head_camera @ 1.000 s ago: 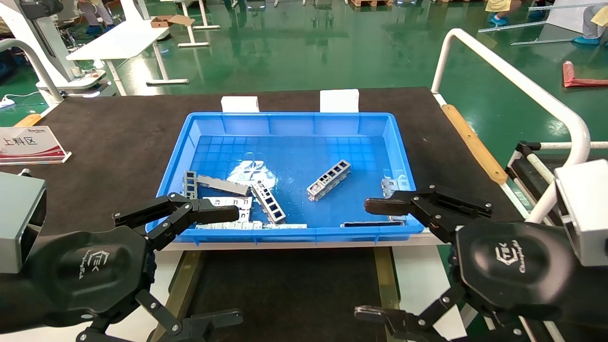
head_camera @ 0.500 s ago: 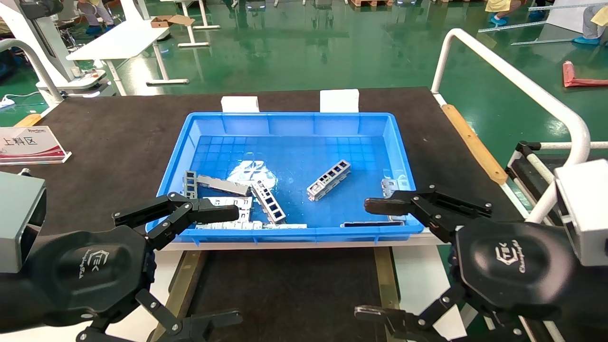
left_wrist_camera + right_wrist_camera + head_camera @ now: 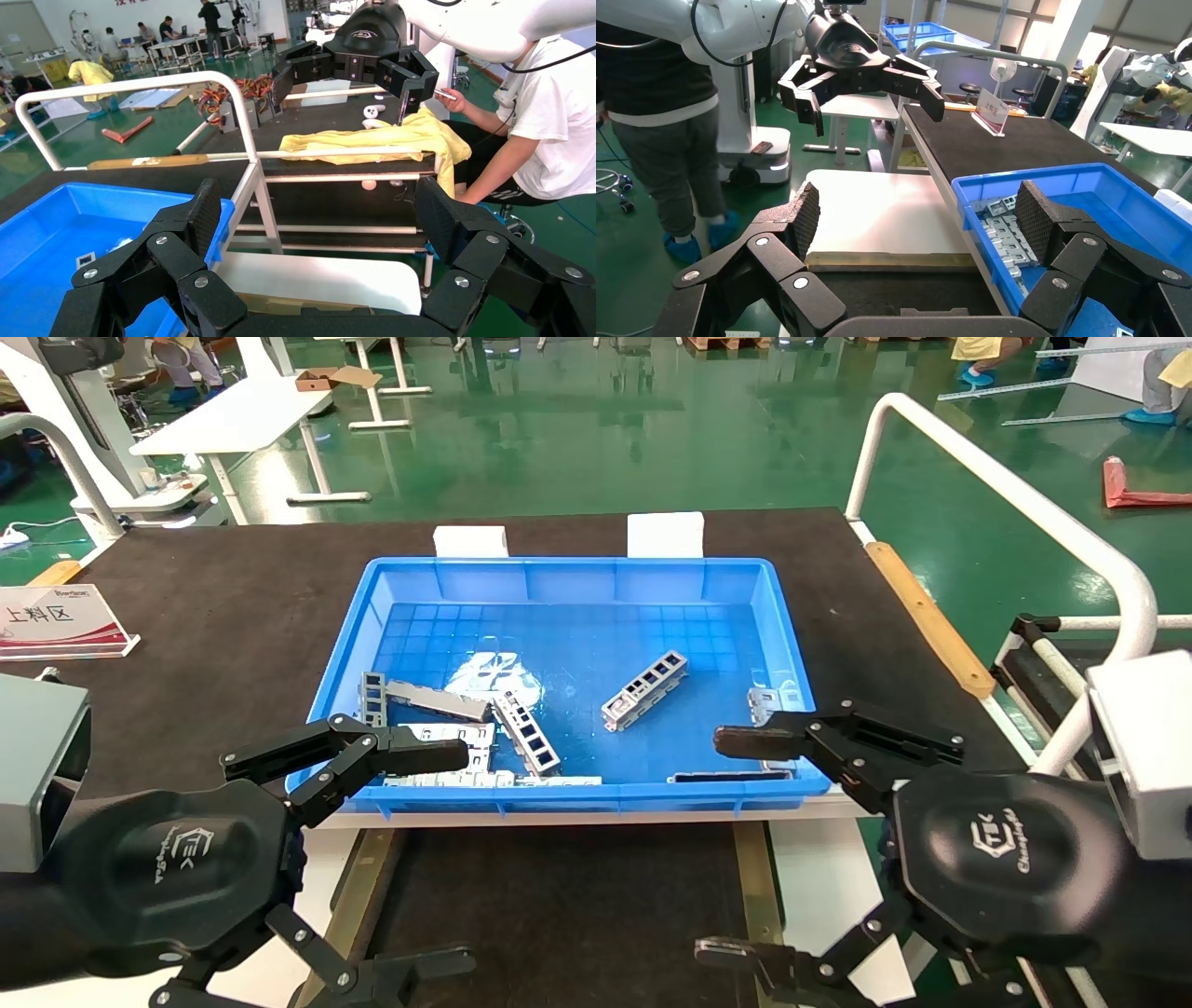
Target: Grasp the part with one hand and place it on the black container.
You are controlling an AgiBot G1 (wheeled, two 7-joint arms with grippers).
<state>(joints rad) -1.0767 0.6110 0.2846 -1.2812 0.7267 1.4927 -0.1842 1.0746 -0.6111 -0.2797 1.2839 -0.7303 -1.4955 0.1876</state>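
A slim silvery ladder-like part (image 3: 644, 689) lies slanted in the middle of the blue crate (image 3: 577, 795). A second such part (image 3: 526, 733) lies nearer the front left. The black container (image 3: 559, 905), a shallow black tray with brass rails (image 3: 358, 887), sits below the crate's front edge; its floor (image 3: 891, 291) also shows in the right wrist view. My left gripper (image 3: 456, 859) hangs open over the tray's left side, empty (image 3: 320, 214). Over the tray's right side my right gripper (image 3: 722, 845) is open and empty too (image 3: 919, 210).
Flat grey plates (image 3: 447, 742) lie along the crate's front left. Two white blocks (image 3: 470, 540) stand behind the crate on the black mat (image 3: 233, 607). A sign (image 3: 56, 617) is at the left, a white rail (image 3: 1006, 495) at the right. A person (image 3: 548, 133) stands nearby.
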